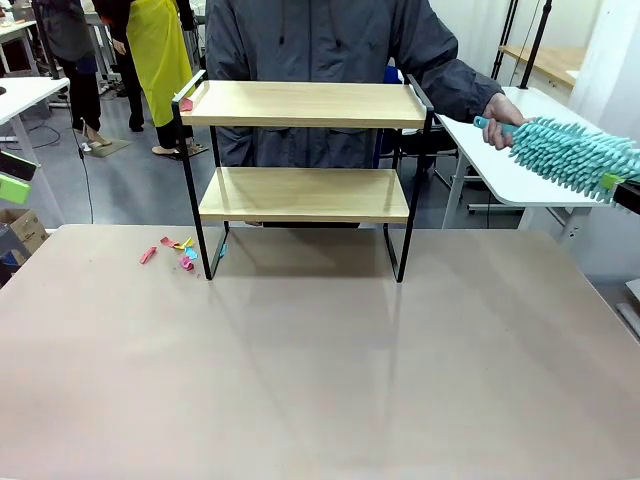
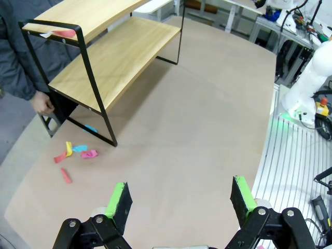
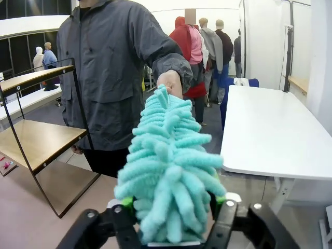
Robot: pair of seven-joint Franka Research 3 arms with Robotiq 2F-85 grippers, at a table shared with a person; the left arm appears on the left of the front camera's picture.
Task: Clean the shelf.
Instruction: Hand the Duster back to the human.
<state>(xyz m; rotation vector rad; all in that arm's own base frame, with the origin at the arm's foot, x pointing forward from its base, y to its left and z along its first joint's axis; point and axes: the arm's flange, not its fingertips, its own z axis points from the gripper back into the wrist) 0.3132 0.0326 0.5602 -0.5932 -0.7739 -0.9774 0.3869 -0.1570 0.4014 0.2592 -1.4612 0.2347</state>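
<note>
Person's hand (image 1: pixel 503 113) grips the teal handle of a fluffy turquoise microfibre duster (image 1: pixel 575 155), closed around it at the right of the front view, over a white side table (image 1: pixel 500 165). Same hand (image 3: pixel 170 83) seen from the right wrist camera, at the far end of the duster (image 3: pixel 168 171), which runs down toward the lens.

Right gripper (image 3: pixel 174 205): the duster's near end sits between its jaws, green pads just showing on either side of the fluff. Contact point is buried in the fibres, so I cannot tell whether the jaws are clamped or only around it.

Left gripper (image 2: pixel 180 199): jaws spread wide, nothing between them, green pads (image 2: pixel 116 198) facing inward, hovering above the bare tabletop.

Shelf (image 1: pixel 305 170): stands upright on the beige table (image 1: pixel 320 370) at its far edge, centre, directly in front of the person's grey jacket (image 1: pixel 330 50). Two light wooden boards in a thin black frame, four legs on the table. A small red scrap (image 1: pixel 187 104) lies at the left end of the upper board.

Coloured paper scraps (image 1: pixel 175 250), pink, yellow and blue, lie on the table just beside the shelf's front-left leg; one blue bit (image 2: pixel 91 128) sits under the lower board by that leg.
</note>
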